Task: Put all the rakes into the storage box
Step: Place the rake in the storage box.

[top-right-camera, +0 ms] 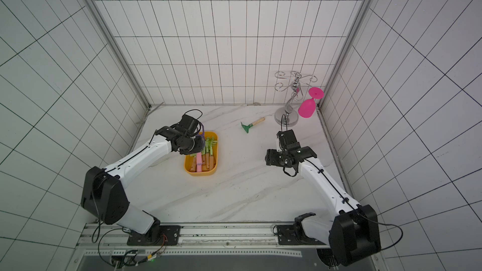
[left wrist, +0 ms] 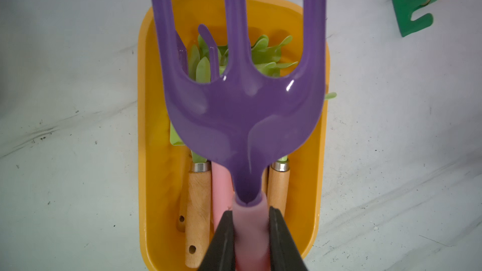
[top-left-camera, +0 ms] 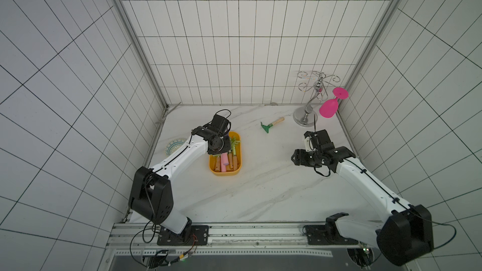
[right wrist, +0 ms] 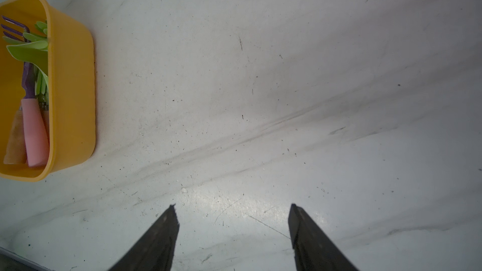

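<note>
Mostly wooden-handled tools (left wrist: 198, 204) inside the storage box (left wrist: 317, 178)

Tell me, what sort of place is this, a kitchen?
Probably a robot test booth, not a real kitchen: white tiled walls box in a marble-look tabletop, a left arm and right arm are mounted on a metal rail, and a storage box holds toy garden tools.

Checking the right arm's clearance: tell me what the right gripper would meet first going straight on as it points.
Most likely the bare tabletop: only marble shows ahead of the right gripper, jaws open. The storage box lies off to one side.
</note>
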Robot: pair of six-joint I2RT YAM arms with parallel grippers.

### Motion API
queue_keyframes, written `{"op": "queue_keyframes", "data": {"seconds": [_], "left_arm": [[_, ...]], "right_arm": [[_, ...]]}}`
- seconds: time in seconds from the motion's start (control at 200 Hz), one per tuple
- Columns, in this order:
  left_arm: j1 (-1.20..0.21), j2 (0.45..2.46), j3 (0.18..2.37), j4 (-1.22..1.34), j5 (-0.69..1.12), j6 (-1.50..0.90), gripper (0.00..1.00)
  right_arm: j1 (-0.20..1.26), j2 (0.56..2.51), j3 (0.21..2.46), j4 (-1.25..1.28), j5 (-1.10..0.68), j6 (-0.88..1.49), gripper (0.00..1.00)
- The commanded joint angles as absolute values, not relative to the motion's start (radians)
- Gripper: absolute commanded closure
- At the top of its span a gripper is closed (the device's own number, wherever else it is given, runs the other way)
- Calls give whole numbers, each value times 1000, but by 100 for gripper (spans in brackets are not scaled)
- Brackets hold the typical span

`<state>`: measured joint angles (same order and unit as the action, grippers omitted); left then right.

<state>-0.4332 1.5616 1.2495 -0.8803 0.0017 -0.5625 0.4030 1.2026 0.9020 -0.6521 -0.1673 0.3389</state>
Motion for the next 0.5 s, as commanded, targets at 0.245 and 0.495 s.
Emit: {"op": "queue_keyframes", "data": {"seconds": [0.245, 0.495], "left_arm": [[-417, 1682, 1198, -785, 4, -619, 89], [-414, 1683, 1164, -740, 1, -660, 87]], "right_arm": [[393, 1222, 865, -646, -147, 318, 30], [393, 1253, 864, -641, -145, 316, 30]]}}
